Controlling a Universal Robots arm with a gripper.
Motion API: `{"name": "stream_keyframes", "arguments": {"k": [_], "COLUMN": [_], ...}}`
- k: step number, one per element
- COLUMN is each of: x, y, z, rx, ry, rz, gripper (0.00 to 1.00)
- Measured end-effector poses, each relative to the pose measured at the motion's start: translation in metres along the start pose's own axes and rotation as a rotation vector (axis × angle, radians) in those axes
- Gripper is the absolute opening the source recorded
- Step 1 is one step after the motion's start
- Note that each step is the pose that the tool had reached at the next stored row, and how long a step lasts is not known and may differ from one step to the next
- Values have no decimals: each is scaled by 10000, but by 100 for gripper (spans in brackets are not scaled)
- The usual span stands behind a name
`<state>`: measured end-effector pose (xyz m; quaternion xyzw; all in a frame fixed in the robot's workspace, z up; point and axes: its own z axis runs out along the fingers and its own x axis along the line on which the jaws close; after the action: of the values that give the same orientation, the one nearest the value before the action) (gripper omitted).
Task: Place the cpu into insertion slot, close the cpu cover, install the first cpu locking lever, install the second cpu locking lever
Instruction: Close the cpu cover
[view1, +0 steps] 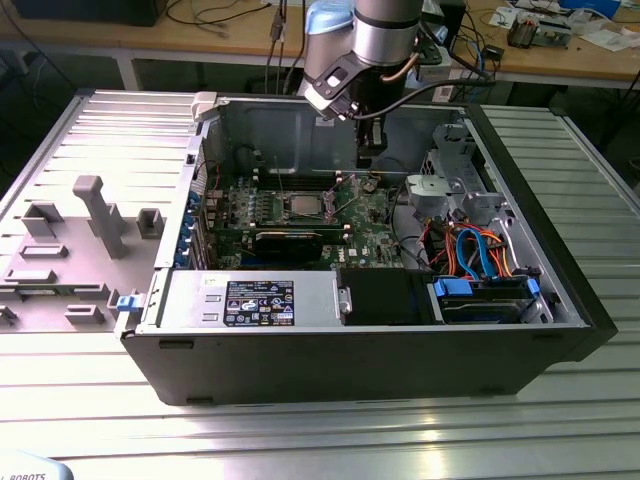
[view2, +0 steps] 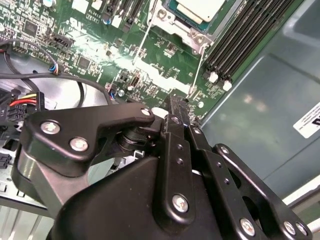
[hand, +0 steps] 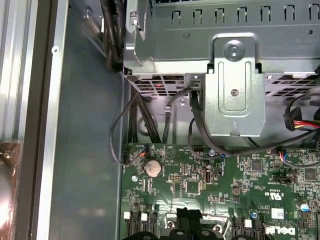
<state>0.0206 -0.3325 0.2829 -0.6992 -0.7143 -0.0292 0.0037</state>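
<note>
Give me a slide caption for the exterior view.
Pincer hangs above the motherboard in the open computer case, near the chip.

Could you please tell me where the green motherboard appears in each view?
Exterior view: the motherboard lies mid-case, below the hand.
Second wrist view: the motherboard spreads beyond the hand.
First wrist view: the motherboard adjoins the metal cage.
Shared landmark: the grey case wall bordering it.
</note>
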Motion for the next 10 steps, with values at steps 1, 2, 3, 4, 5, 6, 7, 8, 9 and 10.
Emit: {"name": "stream_keyframes", "arguments": {"k": [1,2,3,4,5,6,7,8,9,10], "x": [0,0,0,0,0,-1,0,-1,-1,-1], "y": [16,21,21,21,26,29,30,30,30,30], "z": [1,1,1,1,1,1,1,1,1,1], "rx": [-1,0,0,-1,-1,0,0,0,0,0], "ry": [1,0,0,0,1,0,0,0,0,1], "rz": [0,-1,1,2,0,0,0,0,0,0], "gripper": [11,11,11,11,11,11,11,11,11,11]}}
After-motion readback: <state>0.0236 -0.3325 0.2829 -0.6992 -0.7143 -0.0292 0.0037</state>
